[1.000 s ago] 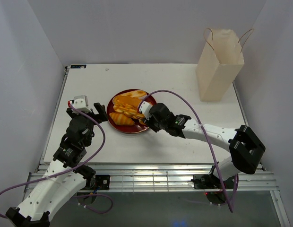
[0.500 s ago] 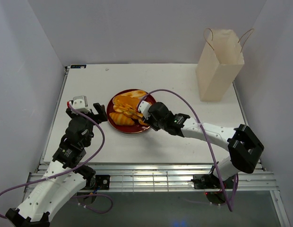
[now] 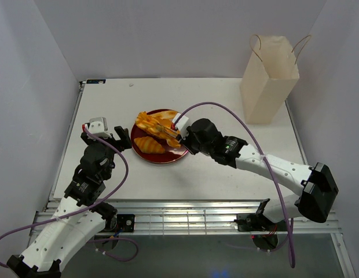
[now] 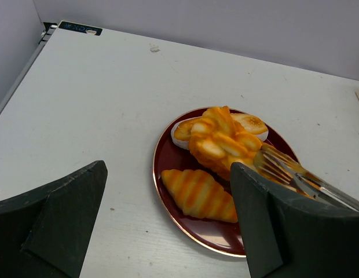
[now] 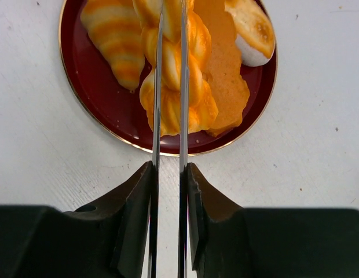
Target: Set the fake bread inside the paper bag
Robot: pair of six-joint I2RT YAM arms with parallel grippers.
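The fake bread lies on a dark red plate (image 3: 146, 155): a croissant (image 3: 147, 143), a twisted pastry (image 3: 154, 122) and slices behind. My right gripper (image 3: 183, 135) is shut on slim metal tongs (image 5: 183, 87), whose arms clamp the twisted pastry (image 5: 171, 69) over the plate (image 5: 104, 124). The croissant (image 5: 113, 40), a flat orange slice (image 5: 226, 75) and a pale slice (image 5: 252, 29) lie beside it. My left gripper (image 3: 114, 136) is open and empty left of the plate; its view shows the croissant (image 4: 200, 194) and the clamped pastry (image 4: 223, 142). The paper bag (image 3: 269, 78) stands upright at the far right.
White walls close in the table on the left, back and right. The right arm's purple cable (image 3: 237, 124) loops over the table between plate and bag. A metal rail (image 3: 185, 211) runs along the near edge.
The right arm has risen. The tongs have closed on the twisted pastry and tipped it up toward the plate's far left. The left arm is still.
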